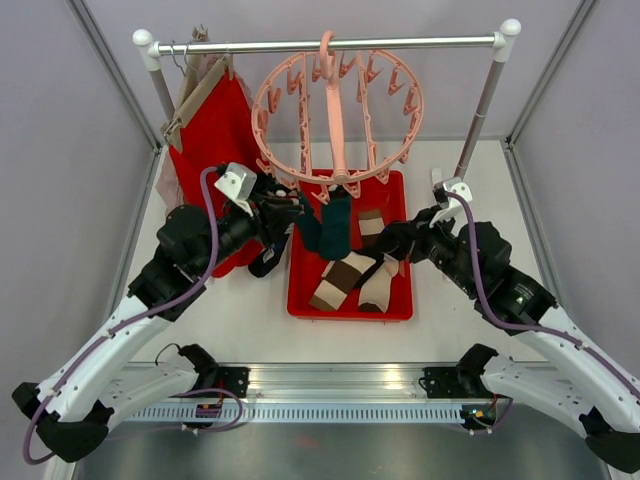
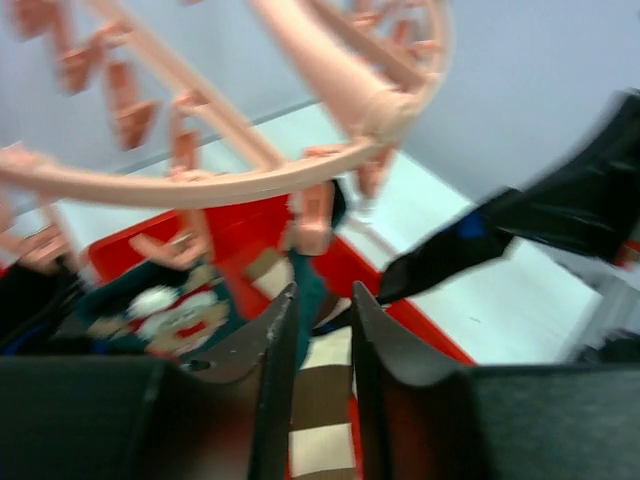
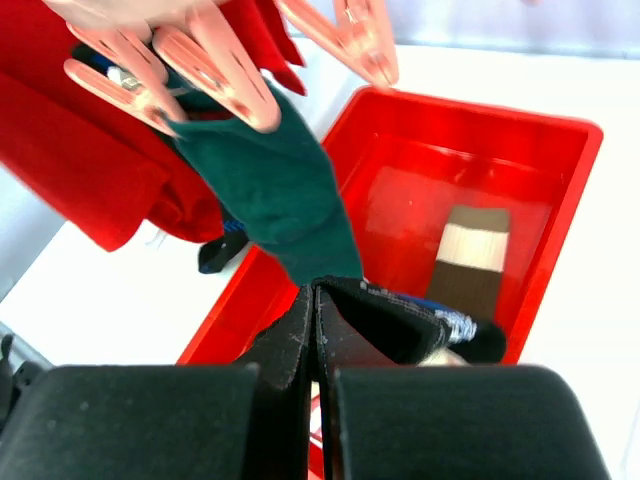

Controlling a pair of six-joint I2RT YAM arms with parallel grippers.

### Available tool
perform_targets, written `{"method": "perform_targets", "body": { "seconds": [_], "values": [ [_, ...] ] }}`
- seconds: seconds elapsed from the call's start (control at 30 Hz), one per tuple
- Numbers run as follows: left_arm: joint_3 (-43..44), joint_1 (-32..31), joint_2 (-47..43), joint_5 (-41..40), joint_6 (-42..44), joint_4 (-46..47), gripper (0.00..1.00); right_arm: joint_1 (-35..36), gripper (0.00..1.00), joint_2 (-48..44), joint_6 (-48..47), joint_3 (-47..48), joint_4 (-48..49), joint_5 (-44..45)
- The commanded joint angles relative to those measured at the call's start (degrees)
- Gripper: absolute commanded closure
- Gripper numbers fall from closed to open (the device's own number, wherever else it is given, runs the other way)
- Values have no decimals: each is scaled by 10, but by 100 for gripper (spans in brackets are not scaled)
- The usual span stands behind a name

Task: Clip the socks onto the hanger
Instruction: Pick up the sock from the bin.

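The pale-pink ring hanger (image 1: 337, 110) hangs from the rail above the red tray (image 1: 400, 305). A dark teal sock (image 1: 335, 228) dangles from one of its clip pegs (image 3: 215, 75) above the tray. My left gripper (image 1: 296, 213) is beside this sock (image 2: 312, 290), open a little, with nothing between its fingers (image 2: 275, 350). A patterned teal sock (image 2: 160, 315) is at its left. My right gripper (image 3: 314, 288) is shut on a black sock (image 3: 420, 320) with white markings, high over the tray. Brown-and-beige socks (image 1: 340, 278) lie in the tray.
A red garment (image 1: 215, 130) on wooden hangers hangs at the rail's left end, close behind my left arm. Another dark sock (image 1: 268, 262) hangs from the ring hanger, just left of the tray. The rack's posts (image 1: 480, 115) stand at the back corners.
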Motion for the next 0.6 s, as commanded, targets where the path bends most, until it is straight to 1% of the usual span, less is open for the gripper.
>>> {"method": "perform_targets", "body": {
  "seconds": [0.0, 0.1, 0.2, 0.27, 0.3, 0.33, 0.37, 0.4, 0.43, 0.5, 0.53, 0.57],
  "values": [
    [3, 2, -26, 189, -7, 48, 65, 4, 100, -6, -41, 63, -54, -31],
    [-7, -5, -31, 234, -6, 67, 61, 5, 100, 3, -55, 100, -91, -54],
    [-38, -35, -33, 222, -2, 103, 57, 4, 100, 12, -65, 128, -105, -87],
    [-46, -77, -26, 201, 18, 119, 56, 4, 100, 20, -71, 151, -123, -107],
    [-45, -95, -18, 169, 39, 121, 55, 5, 100, 24, -70, 160, -131, -110],
    [-44, -137, 1, 148, 50, 124, 55, 5, 100, 33, -68, 170, -147, -109],
    [-37, -159, 15, 127, 62, 124, 55, 4, 100, 38, -59, 188, -156, -110],
    [-34, -177, 27, 82, 79, 127, 55, 5, 100, 49, -56, 198, -174, -110],
    [-33, -209, 52, 54, 85, 144, 55, 4, 100, 52, -53, 206, -179, -129],
    [-41, -229, 69, 0, 90, 174, 55, 5, 100, 56, -46, 219, -183, -145],
    [-46, -243, 85, -8, 90, 194, 55, 4, 100, 57, -42, 223, -185, -144],
    [-53, -250, 92, -40, 92, 225, 54, 4, 100, 58, -39, 232, -188, -143]
  ]
}}
